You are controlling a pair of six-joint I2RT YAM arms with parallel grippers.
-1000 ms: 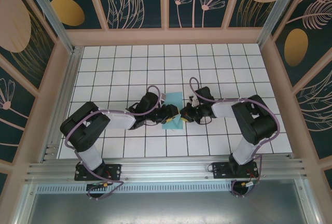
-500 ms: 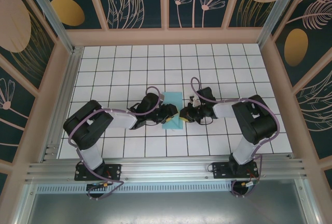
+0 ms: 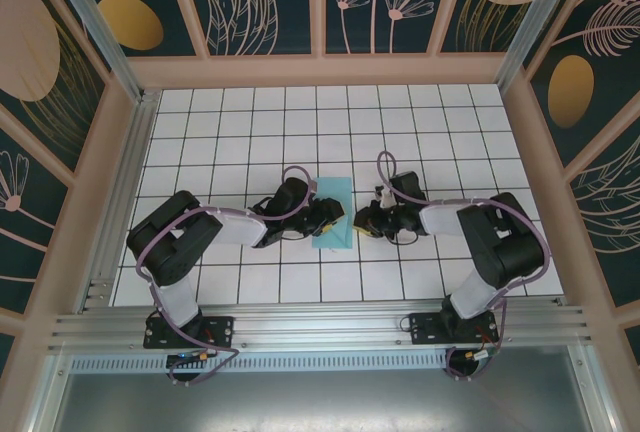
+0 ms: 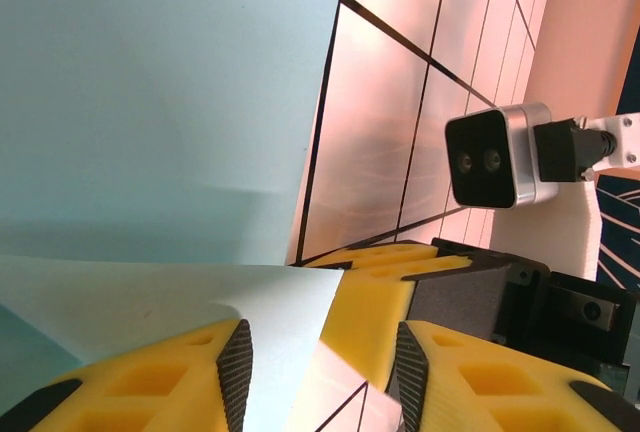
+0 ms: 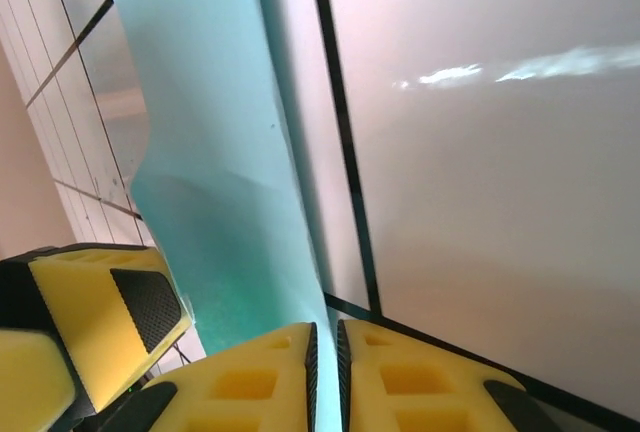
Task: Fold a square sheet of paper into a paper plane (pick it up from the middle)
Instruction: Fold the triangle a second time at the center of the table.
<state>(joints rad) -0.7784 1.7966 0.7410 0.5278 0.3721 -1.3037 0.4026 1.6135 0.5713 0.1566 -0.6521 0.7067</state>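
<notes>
The square sheet of paper (image 3: pixel 335 197), folded narrower, lies on the white-tiled tabletop (image 3: pixel 250 122) between the two arms, with one flap raised off it. The right pincer (image 5: pixel 325 352) stands almost closed. The sheet's edge runs into its thin slit, but it has let go of that edge and is drawing away. The left pincer (image 4: pixel 322 362) is partly open and straddles the flap's corner without clamping it, probably placed to press the crease.

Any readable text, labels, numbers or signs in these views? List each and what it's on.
None can be read.
The square sheet of paper: plain teal, no print.
The wall panels: plant drawings, no words.
The wrist camera: no legible marking on its housing.
</notes>
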